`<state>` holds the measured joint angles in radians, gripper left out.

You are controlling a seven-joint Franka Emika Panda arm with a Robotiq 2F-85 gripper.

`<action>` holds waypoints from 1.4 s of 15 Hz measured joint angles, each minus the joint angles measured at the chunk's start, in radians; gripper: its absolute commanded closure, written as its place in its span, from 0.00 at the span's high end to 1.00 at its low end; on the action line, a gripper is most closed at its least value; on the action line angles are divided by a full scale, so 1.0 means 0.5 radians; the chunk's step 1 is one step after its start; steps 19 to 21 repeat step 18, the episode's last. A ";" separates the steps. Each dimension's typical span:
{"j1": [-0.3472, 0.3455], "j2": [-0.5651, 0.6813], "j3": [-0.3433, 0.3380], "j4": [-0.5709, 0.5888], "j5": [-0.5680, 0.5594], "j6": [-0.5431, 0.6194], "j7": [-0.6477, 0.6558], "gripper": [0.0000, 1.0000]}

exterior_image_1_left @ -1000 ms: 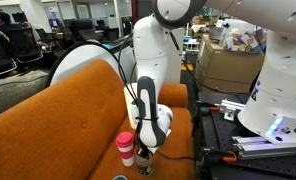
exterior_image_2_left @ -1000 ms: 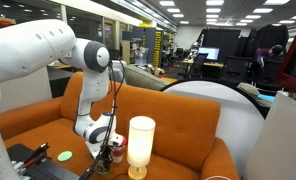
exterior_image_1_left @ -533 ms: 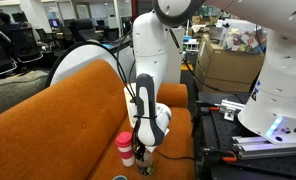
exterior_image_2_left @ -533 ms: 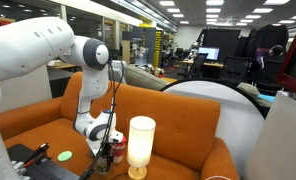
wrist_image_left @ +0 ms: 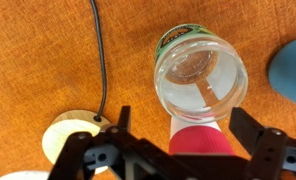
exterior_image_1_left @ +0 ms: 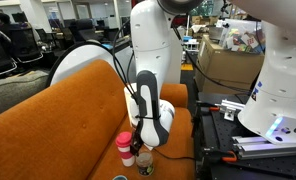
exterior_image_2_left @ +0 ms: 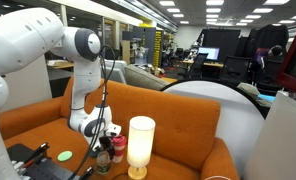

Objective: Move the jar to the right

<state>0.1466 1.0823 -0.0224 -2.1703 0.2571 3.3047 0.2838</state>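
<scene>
From above, the wrist view shows the jar (wrist_image_left: 201, 75) as a round clear-glass mouth with a greenish rim, upright on orange fabric. My gripper (wrist_image_left: 185, 128) is open above it, and its dark fingers (wrist_image_left: 250, 128) stand wide apart, touching nothing. The pink-topped tumbler (wrist_image_left: 198, 142) stands right beside the jar, between the fingers in this view. In both exterior views the gripper (exterior_image_1_left: 140, 138) (exterior_image_2_left: 106, 134) hangs a little above the jar (exterior_image_1_left: 145, 161) (exterior_image_2_left: 102, 162), which is small and dark there.
The tumbler (exterior_image_1_left: 124, 149) (exterior_image_2_left: 118, 149) stands close to the jar. A tall white cylinder lamp (exterior_image_2_left: 140, 146) rises beside them; its round wooden base (wrist_image_left: 73, 137) and black cable (wrist_image_left: 100, 60) lie on the orange fabric. A grey-blue object (wrist_image_left: 293, 70) sits at the frame's right edge.
The jaws have opened and let go of the jar. The arm has risen a little above it; jar and tumbler stay where they were.
</scene>
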 measured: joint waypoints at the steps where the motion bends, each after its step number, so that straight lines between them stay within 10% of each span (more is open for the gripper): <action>1: 0.031 -0.027 -0.005 -0.040 0.014 0.033 0.001 1.00; 21: 0.232 -0.480 0.086 -0.589 0.018 0.310 -0.068 1.00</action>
